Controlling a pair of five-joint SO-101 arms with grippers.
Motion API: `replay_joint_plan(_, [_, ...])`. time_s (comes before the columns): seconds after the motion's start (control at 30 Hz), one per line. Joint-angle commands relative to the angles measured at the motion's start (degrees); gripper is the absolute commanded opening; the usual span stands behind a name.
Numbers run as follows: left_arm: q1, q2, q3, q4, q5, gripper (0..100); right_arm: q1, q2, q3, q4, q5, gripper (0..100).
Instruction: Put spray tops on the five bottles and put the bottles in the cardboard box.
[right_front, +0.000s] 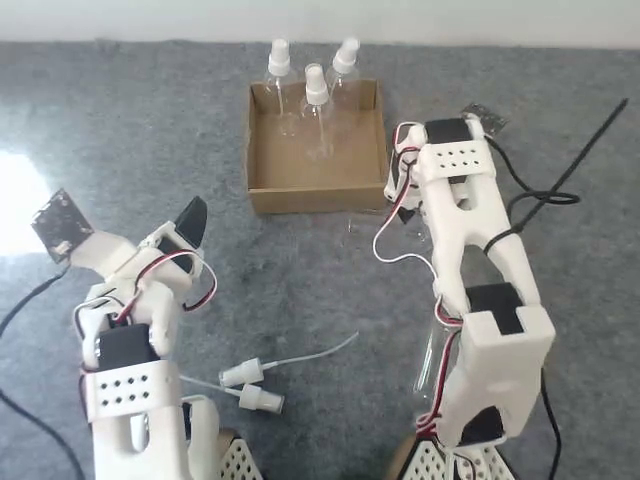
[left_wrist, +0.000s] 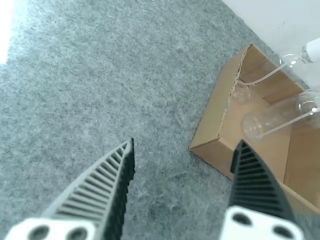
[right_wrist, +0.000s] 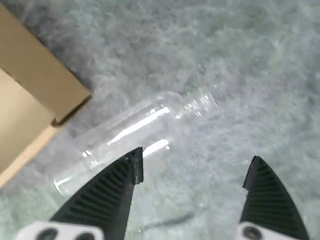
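Three capped bottles (right_front: 317, 110) were seen inside the cardboard box (right_front: 262, 195), toward its far side. An uncapped bottle (right_wrist: 145, 125) was laid on its side on the grey tabletop (right_front: 150, 130), just beside the box's near right corner. The right gripper (right_wrist: 196, 156) was held above it, its fingers spread wide and grasping nothing. Another clear bottle (right_front: 430, 365) was partly hidden under the right arm. Two loose spray tops (right_front: 245, 375) were left at the near middle. The left gripper (left_wrist: 185, 142), fingers likewise released, was pointed toward the box from its near left.
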Motion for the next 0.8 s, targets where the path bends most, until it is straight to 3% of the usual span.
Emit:
replay_joint_plan(0.0, [0.0,-0.8,-0.2,-1.3,-0.4,29,0.7,0.2,-0.4,-3.9,-0.8,30.3])
replay_joint_plan(0.3, [0.0,-0.8,-0.2,-1.3,-0.4,29,0.7,7.3,-0.3,-3.7,-2.3,30.2])
replay_joint_plan(0.5, [0.0,-0.8,-0.2,-1.3,-0.4,29,1.7,8.0,-0.4,-2.2,-1.8,21.0])
replay_joint_plan(0.77, [0.0,-0.8,-0.2,-1.3,-0.4,29,3.6,8.0,-0.4,-2.4,0.9,20.6])
